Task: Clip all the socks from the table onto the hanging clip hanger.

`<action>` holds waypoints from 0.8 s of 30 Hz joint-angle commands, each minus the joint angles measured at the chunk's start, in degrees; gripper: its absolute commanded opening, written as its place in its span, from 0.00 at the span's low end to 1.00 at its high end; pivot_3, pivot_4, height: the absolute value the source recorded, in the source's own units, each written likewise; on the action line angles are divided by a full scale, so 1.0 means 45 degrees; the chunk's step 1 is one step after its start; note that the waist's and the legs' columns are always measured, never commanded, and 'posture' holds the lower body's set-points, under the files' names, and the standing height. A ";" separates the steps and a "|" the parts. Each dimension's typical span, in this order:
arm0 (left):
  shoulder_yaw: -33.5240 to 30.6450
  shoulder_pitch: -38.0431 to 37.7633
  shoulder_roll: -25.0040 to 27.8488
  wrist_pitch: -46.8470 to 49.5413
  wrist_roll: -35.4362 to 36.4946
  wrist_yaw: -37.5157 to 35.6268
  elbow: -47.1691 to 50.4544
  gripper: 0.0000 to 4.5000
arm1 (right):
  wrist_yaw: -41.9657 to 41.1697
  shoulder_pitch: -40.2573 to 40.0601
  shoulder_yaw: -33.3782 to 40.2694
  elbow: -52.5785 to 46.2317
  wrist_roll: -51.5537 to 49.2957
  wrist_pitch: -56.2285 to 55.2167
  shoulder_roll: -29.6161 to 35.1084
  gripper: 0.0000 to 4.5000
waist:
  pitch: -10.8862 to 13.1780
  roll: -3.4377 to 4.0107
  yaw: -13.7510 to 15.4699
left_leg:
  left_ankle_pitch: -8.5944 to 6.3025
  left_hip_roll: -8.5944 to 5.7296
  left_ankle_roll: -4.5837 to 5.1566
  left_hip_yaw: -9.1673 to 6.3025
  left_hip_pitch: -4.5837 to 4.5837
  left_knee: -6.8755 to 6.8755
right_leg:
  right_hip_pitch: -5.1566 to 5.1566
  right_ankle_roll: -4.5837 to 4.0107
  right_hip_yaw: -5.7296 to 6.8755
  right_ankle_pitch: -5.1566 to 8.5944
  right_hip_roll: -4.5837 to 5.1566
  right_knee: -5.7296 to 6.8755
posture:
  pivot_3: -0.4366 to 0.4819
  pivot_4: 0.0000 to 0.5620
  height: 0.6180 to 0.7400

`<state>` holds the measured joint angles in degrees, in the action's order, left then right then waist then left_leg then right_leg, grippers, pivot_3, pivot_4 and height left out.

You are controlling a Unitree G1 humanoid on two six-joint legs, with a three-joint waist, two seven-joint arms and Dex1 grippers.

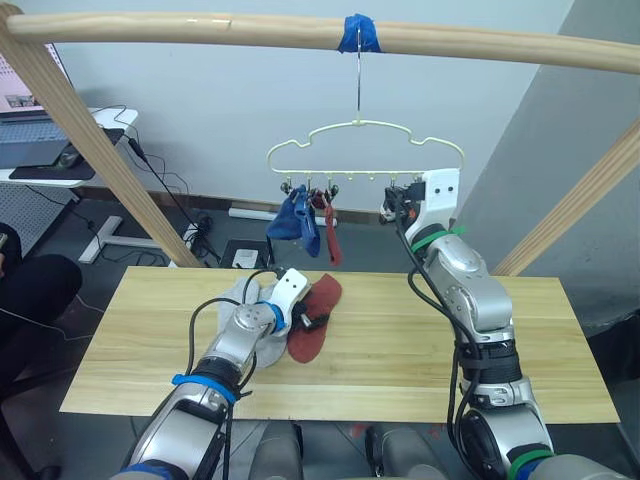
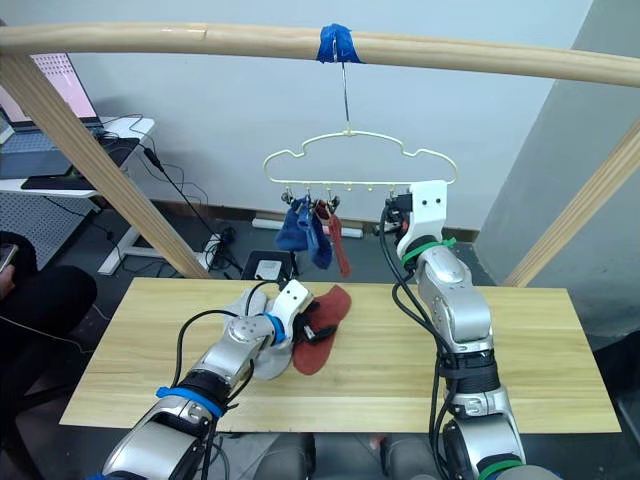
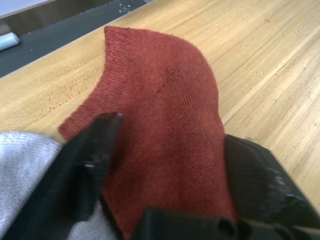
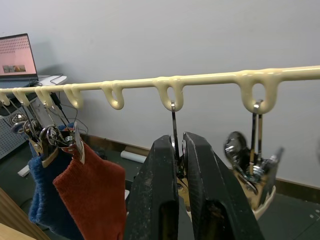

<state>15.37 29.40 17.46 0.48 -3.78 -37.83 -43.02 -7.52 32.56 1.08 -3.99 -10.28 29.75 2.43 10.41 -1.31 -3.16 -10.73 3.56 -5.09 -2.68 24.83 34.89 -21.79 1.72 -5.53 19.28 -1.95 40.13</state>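
Note:
A rust red sock (image 1: 318, 310) lies flat on the pale wood table (image 1: 420, 360), partly over a light grey sock (image 1: 238, 296). My left gripper (image 3: 172, 135) is low over the red sock, open, with one finger on each side of it. The cream clip hanger (image 1: 365, 135) hangs from the rail by its hook. Two blue socks (image 1: 295, 222) and a red sock (image 4: 95, 192) hang from its left clips. My right gripper (image 4: 181, 142) is raised to the hanger's right part and shut on a metal clip (image 4: 175, 120). Another bare clip (image 4: 255, 160) hangs beside it.
A thick wooden rail (image 1: 200, 28) with blue tape (image 1: 360, 33) spans the top, held by slanted wooden posts (image 1: 90, 130) on both sides. Behind the table at the left stand a desk with a laptop (image 1: 30, 110) and floor cables. A person's dark leg (image 1: 30, 290) is at the left edge.

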 commanded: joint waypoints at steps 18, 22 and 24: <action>-0.1055 -0.2433 -0.0054 -0.0480 0.1841 -0.1283 0.6161 0.03 | -0.0101 0.0513 0.2033 -0.1281 -0.2960 0.3382 0.0096 0.00 | -0.0002 0.0000 0.0026 | 0.0003 0.0003 -0.0002 -0.0013 -0.0012 0.0013 | -0.0001 -0.0001 0.0007 0.0000 0.0002 0.0062 | 0.45 0.26 1.00; -0.1541 -0.2863 -0.0291 -0.0699 0.2660 -0.1225 0.7628 0.03 | 0.0604 0.0883 0.3291 -0.1770 -0.4517 0.5670 -0.0110 0.00 | -0.0002 0.0001 0.0030 | 0.0004 0.0003 -0.0001 -0.0018 -0.0015 0.0019 | 0.0001 -0.0001 0.0012 0.0000 0.0003 0.0079 | 0.45 0.26 1.00; -0.1662 -0.2942 -0.0406 -0.0987 0.2795 -0.1101 0.8084 0.03 | 0.1254 0.1135 0.4083 -0.1899 -0.5274 0.6634 -0.0406 0.00 | -0.0003 0.0001 0.0028 | 0.0004 0.0002 -0.0001 -0.0018 -0.0017 0.0021 | -0.0001 -0.0001 0.0010 0.0000 0.0003 0.0087 | 0.45 0.26 1.00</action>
<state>8.83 16.27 16.07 -1.92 7.17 -43.14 -9.99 -4.54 36.82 16.12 -10.61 -30.86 56.00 1.16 10.40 -1.30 -3.03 -10.71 3.56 -5.08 -2.76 24.75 34.98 -21.79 1.72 -5.48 19.28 -1.93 40.53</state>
